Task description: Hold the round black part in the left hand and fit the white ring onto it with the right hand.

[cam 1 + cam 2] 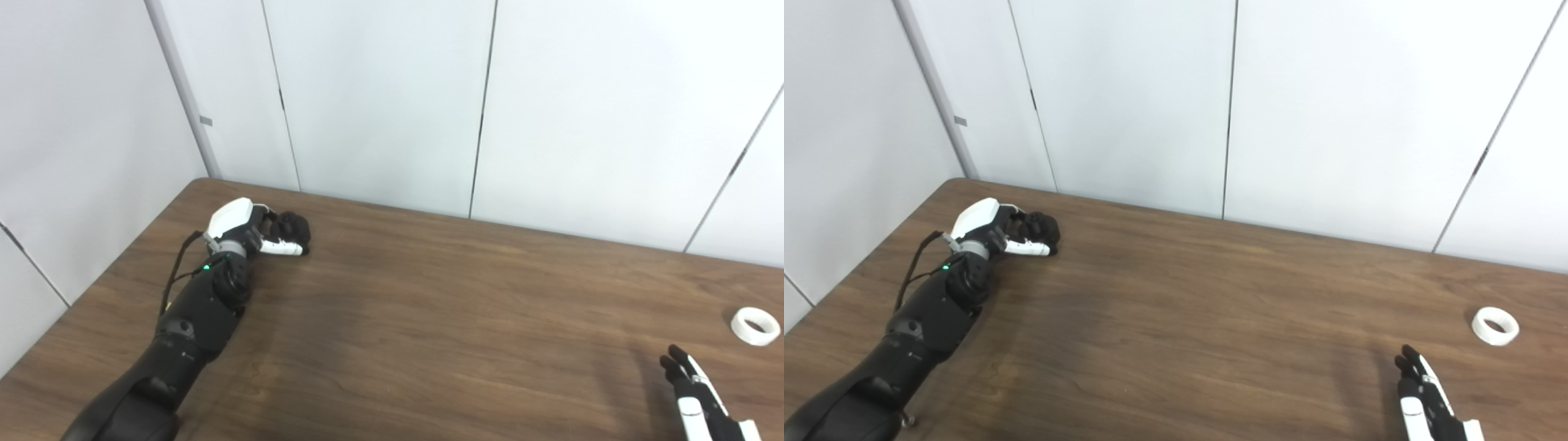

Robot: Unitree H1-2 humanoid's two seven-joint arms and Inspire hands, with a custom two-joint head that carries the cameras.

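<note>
**Left fingers curled on the black part, right fingers straight and empty**

Fingers [286, 228] of the left hand [245, 225] curl tightly around the black part [295, 228], which sits at the far left of the table [429, 318], near its back corner. White thumb [282, 248] lies along the near side of the part, pressed against it, low to the wood. Whether the part is lifted clear of the surface or resting on it cannot be told; its lower edge and the thumb look to be touching the tabletop. Most of the part is hidden by the dark fingers, so its shape shows only as a rounded black lump. Behind the hand, the left arm [184, 331] runs back along the table to the bottom left corner, with a small green light glowing at the wrist.

Right hand [698, 392] shows at the bottom right edge, partly cut off. Its visible fingers [677, 361] are extended and close together, pointing away from the robot, holding nothing. It is over the wood, and contact cannot be told.

White ring [755, 326] lies flat on the table just beyond and to the right of the right hand, apart from it, well away from the black part. White wall panels [392, 98] stand behind the table.
</note>
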